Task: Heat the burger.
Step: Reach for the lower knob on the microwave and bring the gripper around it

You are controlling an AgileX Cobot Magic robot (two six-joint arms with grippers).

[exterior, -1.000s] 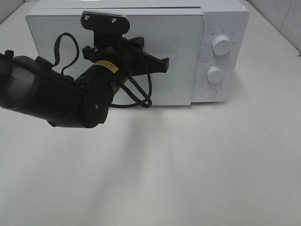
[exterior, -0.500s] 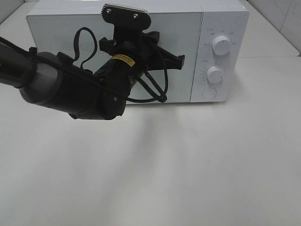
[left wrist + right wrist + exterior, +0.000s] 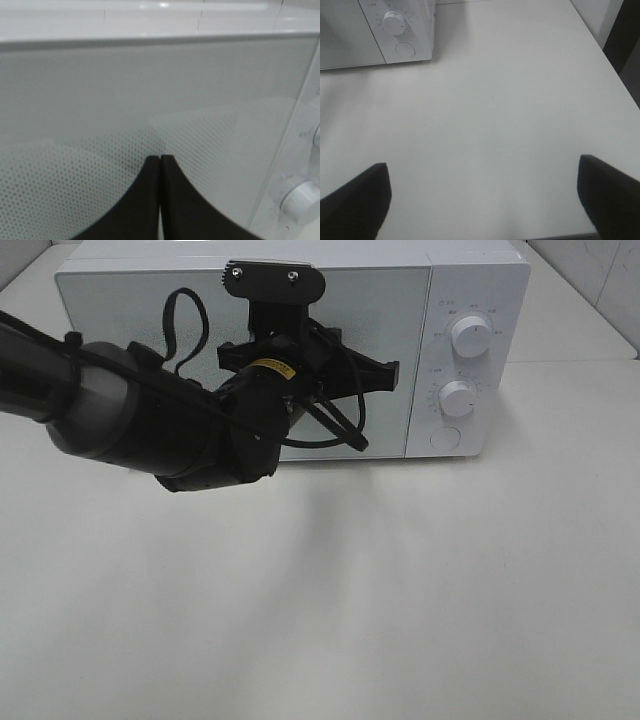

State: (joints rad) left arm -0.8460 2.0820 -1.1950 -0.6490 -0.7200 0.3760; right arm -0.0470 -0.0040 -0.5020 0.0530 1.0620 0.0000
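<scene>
The burger is out of view. A white microwave (image 3: 480,280) stands at the back of the table with its glass door (image 3: 385,340) closed. My left arm (image 3: 170,435) reaches in front of that door. In the left wrist view my left gripper (image 3: 160,167) is shut, its two black fingers pressed together with nothing between them, pointing at the dotted door (image 3: 150,90) near its right side. My right gripper (image 3: 484,172) is open over bare table, to the right of the microwave (image 3: 350,30), and holds nothing.
The microwave's control panel carries an upper dial (image 3: 470,335), a lower dial (image 3: 457,398) and a round button (image 3: 444,437). The lower dial (image 3: 393,21) and button (image 3: 405,48) also show in the right wrist view. The table's right edge (image 3: 615,80) lies close by.
My left arm has swung to the right across the microwave door and a little higher. The right gripper has not moved.
</scene>
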